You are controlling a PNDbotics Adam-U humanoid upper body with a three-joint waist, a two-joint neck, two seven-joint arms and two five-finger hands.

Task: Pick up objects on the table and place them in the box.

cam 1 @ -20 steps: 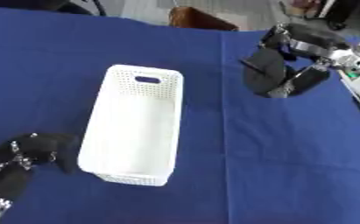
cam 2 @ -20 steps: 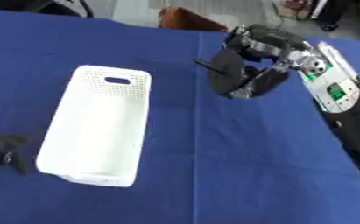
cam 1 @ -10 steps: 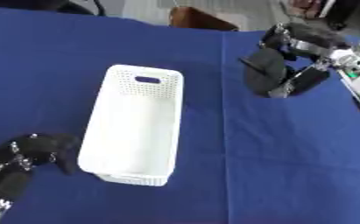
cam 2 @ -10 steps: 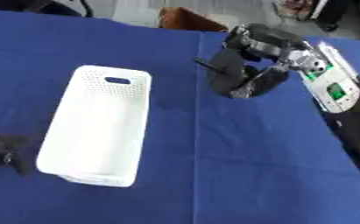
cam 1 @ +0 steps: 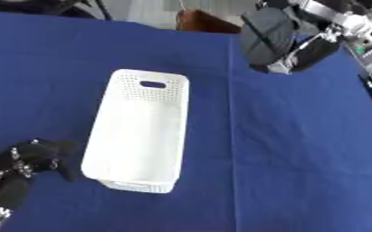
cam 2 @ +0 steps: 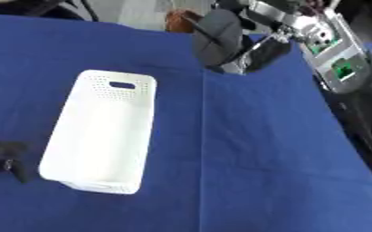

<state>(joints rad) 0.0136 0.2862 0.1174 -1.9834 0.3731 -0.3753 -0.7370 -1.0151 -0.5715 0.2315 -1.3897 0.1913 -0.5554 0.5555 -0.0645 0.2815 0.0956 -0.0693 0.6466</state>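
A white perforated box lies lengthwise on the blue cloth, left of the middle, with a handle slot at its far end; I see nothing inside it. My right hand is raised over the far right part of the table, its fingers curled round a dark grey rounded object. The object hangs well to the right of the box and beyond it. My left hand hovers at the lower left beside the box's near corner, fingers relaxed and holding nothing.
The blue cloth covers the whole table. A brown chair back stands past the far edge. My right forearm with its green board runs down the right side.
My right hand has lifted the dark object higher and toward the far edge. The box and my left hand have stayed where they were.
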